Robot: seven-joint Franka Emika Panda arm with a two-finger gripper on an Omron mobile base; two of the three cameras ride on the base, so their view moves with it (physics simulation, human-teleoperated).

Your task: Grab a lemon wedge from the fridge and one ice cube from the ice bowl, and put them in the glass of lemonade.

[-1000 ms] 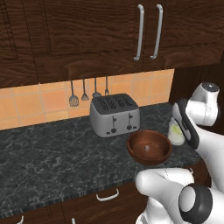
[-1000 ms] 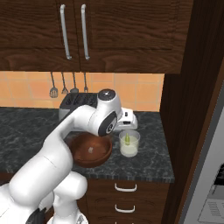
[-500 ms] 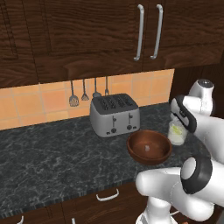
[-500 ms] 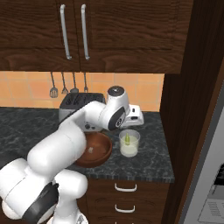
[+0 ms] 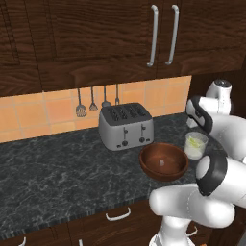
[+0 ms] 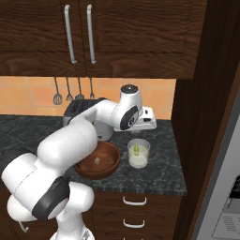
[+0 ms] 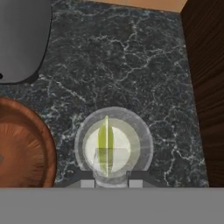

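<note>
Over the last second the arm swung its elbow round. In the right base view the tool [image 6: 136,134] had drifted a little toward 3 o'clock and sat directly over the glass of lemonade [image 6: 138,158]. In the hand view the glass [image 7: 81,141] lay just above the fingertips [image 7: 87,180], nearly centred. A lemon wedge [image 7: 104,133] already stood upright in the pale liquid.

The tool was pressed nearly together. A faint, clear ice cube [image 7: 113,158] appeared to be pinched between the tips, though it was hard to make out against the drink. The ice bowl [image 7: 26,148] sat on the table [image 7: 131,65] at 9 o'clock from the glass, close beside it but apart. The toaster [image 7: 22,39] lay toward 11 o'clock.

Judging by this, the lemon step was done and the carry from bowl to glass was finished. What remained was to spread the tool and drop the cube. The alignment looked good, though the height might cause a splash.
</note>
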